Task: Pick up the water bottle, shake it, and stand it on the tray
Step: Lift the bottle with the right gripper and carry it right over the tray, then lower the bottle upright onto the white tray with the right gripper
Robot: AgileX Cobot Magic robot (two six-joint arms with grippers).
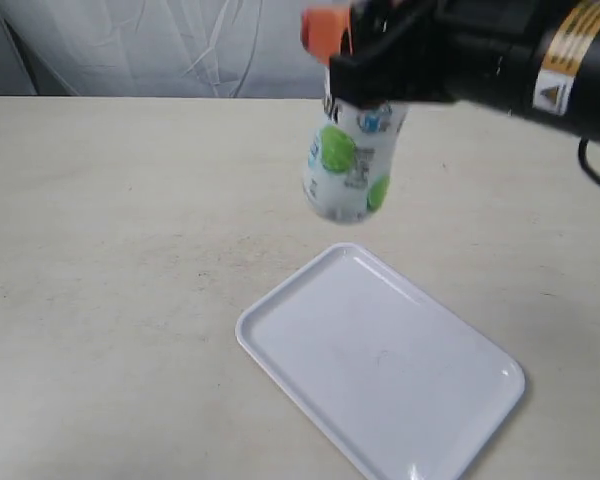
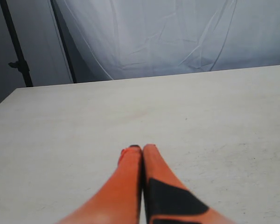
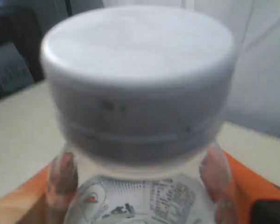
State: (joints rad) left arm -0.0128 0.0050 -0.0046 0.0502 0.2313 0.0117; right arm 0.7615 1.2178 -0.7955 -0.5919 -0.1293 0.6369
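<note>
The water bottle (image 1: 346, 165) hangs in the air above the table, blurred, its lime-printed label facing the camera. My right gripper (image 1: 365, 70) is shut on its upper part, and the black arm reaches in from the upper right. In the right wrist view the white cap (image 3: 137, 60) fills the frame, with orange fingers (image 3: 233, 177) on both sides of the bottle (image 3: 140, 198). The white tray (image 1: 380, 365) lies flat on the table below and to the right of the bottle, with nothing on it. My left gripper (image 2: 139, 148) is shut on nothing, well above bare table.
The table (image 1: 110, 250) is a pale beige surface. A white cloth backdrop (image 2: 177, 37) hangs behind it, and a dark stand pole (image 2: 16, 46) rises at the far corner.
</note>
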